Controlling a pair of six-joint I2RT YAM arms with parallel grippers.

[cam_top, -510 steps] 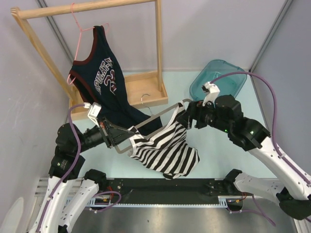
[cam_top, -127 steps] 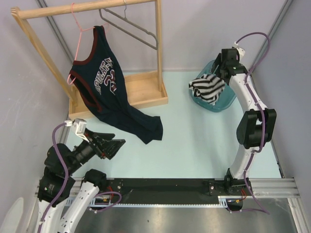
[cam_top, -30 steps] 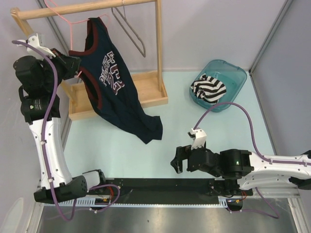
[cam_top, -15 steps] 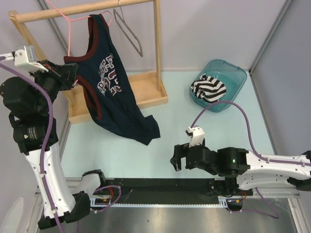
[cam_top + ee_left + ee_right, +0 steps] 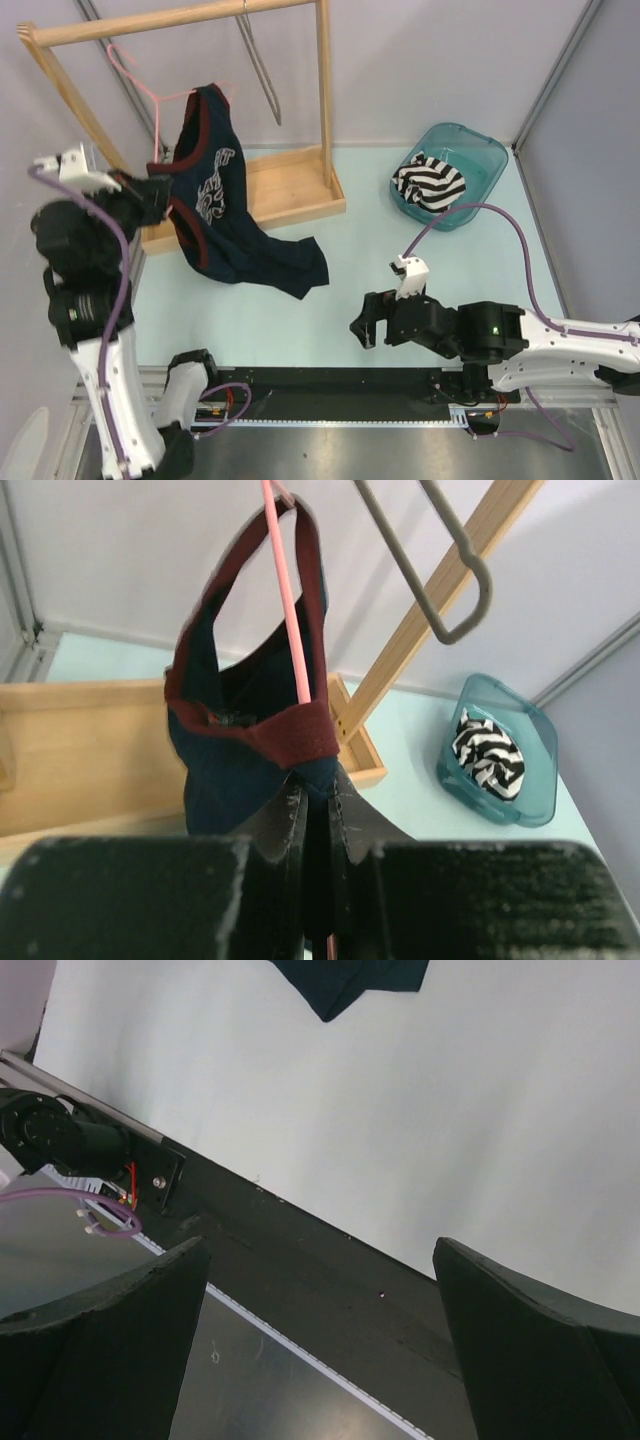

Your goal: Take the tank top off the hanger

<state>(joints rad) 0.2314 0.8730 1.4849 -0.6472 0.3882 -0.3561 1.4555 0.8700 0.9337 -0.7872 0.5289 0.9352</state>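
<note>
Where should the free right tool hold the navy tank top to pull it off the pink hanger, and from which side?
Its loose hem corner, from the right: the navy tank top with dark red trim trails flat there, nearest the open right tool, while the left tool clamps the pink wire hanger.

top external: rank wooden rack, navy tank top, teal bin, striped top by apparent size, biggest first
1. wooden rack
2. navy tank top
3. teal bin
4. striped top, bunched inside the bin

The rack and the tank top are raised nearer the camera, which inflates them, but the gaps look wide enough for the order to hold.
</note>
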